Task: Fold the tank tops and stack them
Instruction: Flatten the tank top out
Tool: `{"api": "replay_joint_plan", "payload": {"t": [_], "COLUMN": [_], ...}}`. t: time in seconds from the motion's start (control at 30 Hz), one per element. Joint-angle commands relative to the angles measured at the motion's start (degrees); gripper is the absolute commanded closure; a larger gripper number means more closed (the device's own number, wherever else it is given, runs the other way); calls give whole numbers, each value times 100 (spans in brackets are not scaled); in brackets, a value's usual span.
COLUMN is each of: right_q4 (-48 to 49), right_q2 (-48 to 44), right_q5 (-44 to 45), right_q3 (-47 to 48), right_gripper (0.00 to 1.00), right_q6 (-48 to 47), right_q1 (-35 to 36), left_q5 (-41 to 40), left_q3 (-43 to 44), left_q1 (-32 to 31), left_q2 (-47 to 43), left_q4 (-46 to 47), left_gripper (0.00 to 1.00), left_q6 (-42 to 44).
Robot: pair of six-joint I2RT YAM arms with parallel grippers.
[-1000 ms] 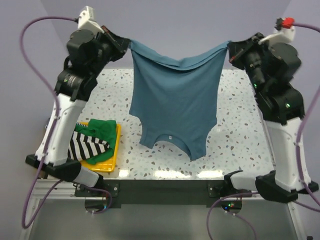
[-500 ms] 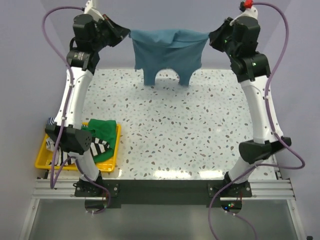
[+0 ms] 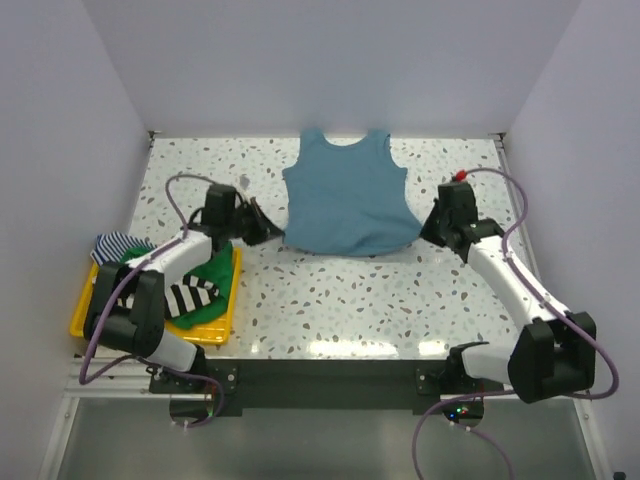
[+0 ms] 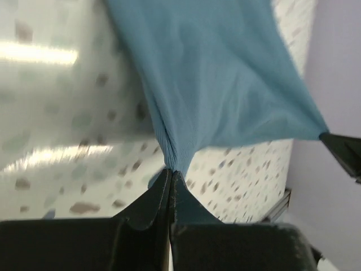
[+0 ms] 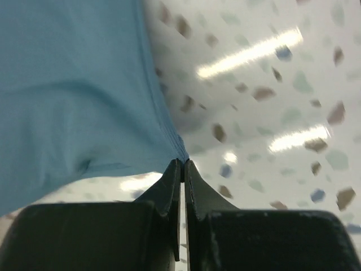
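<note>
— Doing what now?
— Laying the teal tank top (image 3: 345, 195) flat at the far middle of the table (image 3: 400, 300). Pinching its near hem corners tight with the left gripper (image 3: 268, 232) and right gripper (image 3: 425, 228).
— Next?
— Probably letting go of both corners and leaving the top flat.
— Seen only from above?
— The yellow tray (image 3: 236, 290), holding the green tank top (image 3: 213, 265) and striped tank top (image 3: 190, 297). Up close, just pinched cloth.

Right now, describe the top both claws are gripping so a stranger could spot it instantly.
On the speckled table, look to the far middle. A teal top lies spread there, straps toward the back wall, near corners pinched by the left claw and right claw. Unlike the striped top and green top heaped in the yellow tray, it is plain and laid open.
</note>
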Motion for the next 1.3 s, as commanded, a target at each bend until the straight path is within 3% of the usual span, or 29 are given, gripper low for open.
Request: {"api": "replay_joint_plan", "payload": {"t": [0.0, 0.13, 0.3, 0.47, 0.57, 0.6, 0.67, 0.73, 0.8, 0.83, 0.93, 0.97, 1.07, 1.27], "right_q4": [207, 261, -28, -319, -573, -644, -785, -777, -794, -838, -838, -847, -882, -531], "right_q2": [-74, -64, -196, -266, -433, -469, -583, -837, -1030, -1075, -1050, -945, -216, 1390], "right_q5": [-363, -804, -927, -1041, -1041, -1033, -1041, -998, -989, -693, 246, 485, 1135, 1384], "right_q3": [-933, -1663, -2051, -2025, -1964, -1920, -1797, -1744, -1630, -1455, -1130, -833, -112, 943], "right_gripper": [100, 100, 100, 93, 80, 67, 60, 50, 48, 48, 50, 50, 55, 58], "right_q6": [311, 355, 355, 241, 145, 101, -14, -75, -58, 29, 511, 644, 900, 857], "right_q1": [-480, -833, -1158, -1545, -1835, -1844, -1845, -1836, -1635, -1451, 181, 1073, 2490, 4068], "left_q5": [348, 480, 498, 489, 428, 236, -54, -538, -1011, -1118, -1426, -1427, -1559, -2104], "left_q3": [-1297, -2189, -2322, -2366, -2235, -2139, -1806, -1559, -1207, -1058, -417, -67, 734, 1797], "left_q1": [-286, -445, -585, -647, -682, -682, -682, -682, -665, -613, -560, -533, -524, -436], "left_q2": [-23, 30, -206, -636, -952, -1041, -1296, -1480, -1438, -1194, -379, -130, 889, 2182], "left_q4": [761, 1131, 781, 272, -263, -466, -1053, -1407, -1479, -1557, -1462, -1366, -1303, -1197], "left_gripper": [100, 100, 99, 87, 66, 64, 53, 48, 45, 44, 47, 50, 55, 58], "left_q6": [-293, -601, -654, -698, -584, -410, -242, -22, 189, 259, 505, 645, 743, 567]}}
